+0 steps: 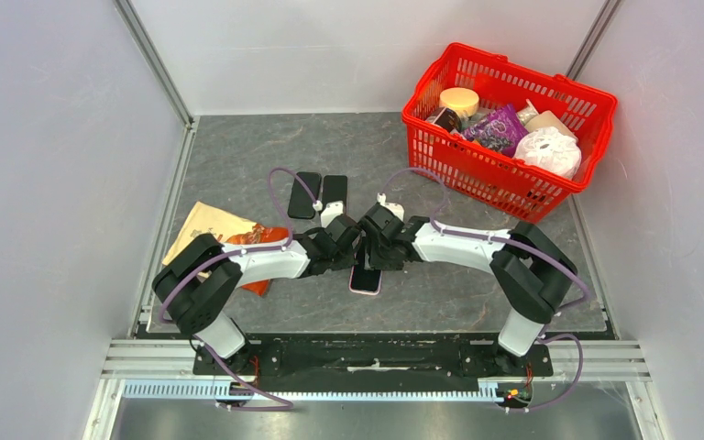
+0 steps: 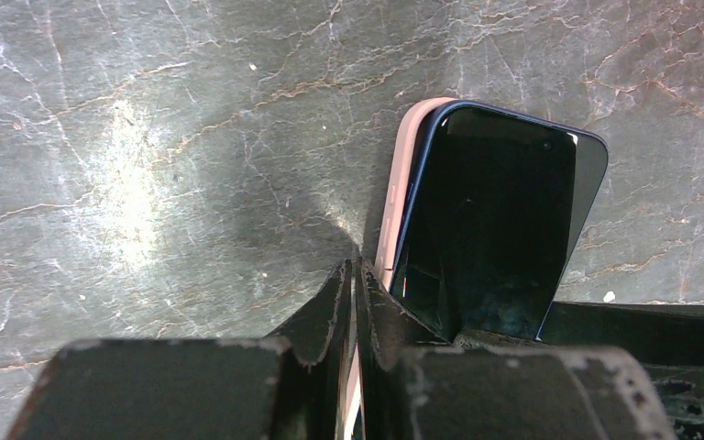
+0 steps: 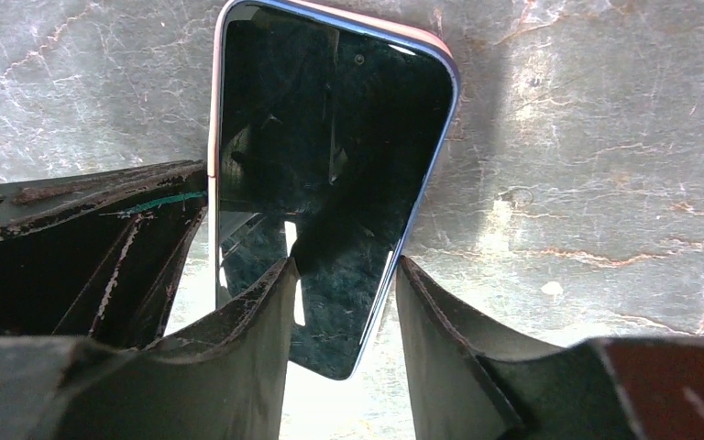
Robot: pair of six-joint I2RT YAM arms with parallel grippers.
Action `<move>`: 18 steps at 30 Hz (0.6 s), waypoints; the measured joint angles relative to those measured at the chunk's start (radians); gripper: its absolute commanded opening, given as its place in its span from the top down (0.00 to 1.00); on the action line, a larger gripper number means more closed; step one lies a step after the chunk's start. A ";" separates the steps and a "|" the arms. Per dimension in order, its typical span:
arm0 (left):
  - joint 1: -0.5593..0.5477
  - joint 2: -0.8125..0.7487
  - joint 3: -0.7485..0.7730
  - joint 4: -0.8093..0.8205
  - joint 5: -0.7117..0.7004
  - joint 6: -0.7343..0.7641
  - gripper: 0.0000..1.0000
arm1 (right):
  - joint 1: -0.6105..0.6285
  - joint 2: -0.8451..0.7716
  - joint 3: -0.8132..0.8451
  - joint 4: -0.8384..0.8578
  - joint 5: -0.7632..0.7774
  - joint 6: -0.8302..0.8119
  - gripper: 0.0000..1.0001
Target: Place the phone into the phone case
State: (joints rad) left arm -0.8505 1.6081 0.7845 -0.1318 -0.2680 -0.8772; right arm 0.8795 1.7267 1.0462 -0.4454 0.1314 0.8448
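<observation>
Left pincer (image 2: 354, 272) clenches an edge of the pink phone case (image 2: 401, 183); the phone (image 3: 330, 137) lies partly inside (one side raised). Right pincer (image 3: 344, 268) hangs parted over it.

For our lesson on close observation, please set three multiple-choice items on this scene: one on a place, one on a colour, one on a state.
1. Where does the red basket stand?
A. near left corner
B. far right corner
C. between the arms

2. What colour is the phone case?
A. green
B. pink
C. white

3. How is the right pincer?
A. open over the phone
B. shut on a snack packet
C. out of view

Answers:
1 B: the top view shows it at the far right.
2 B: a pink rim runs beside the dark phone.
3 A: its jaws stand apart, with the phone's corner between them.
</observation>
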 measured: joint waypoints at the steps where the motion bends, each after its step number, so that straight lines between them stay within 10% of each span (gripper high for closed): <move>1: 0.000 0.000 0.000 0.000 0.000 0.000 0.89 | 0.002 0.000 0.000 0.000 0.004 0.000 0.47; 18: 0.000 0.002 0.000 0.011 0.007 0.000 0.89 | 0.029 -0.092 -0.097 -0.012 -0.002 0.013 0.46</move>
State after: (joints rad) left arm -0.8505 1.6100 0.7845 -0.1207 -0.2611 -0.8772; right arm 0.9081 1.6344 0.9489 -0.4572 0.1291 0.8577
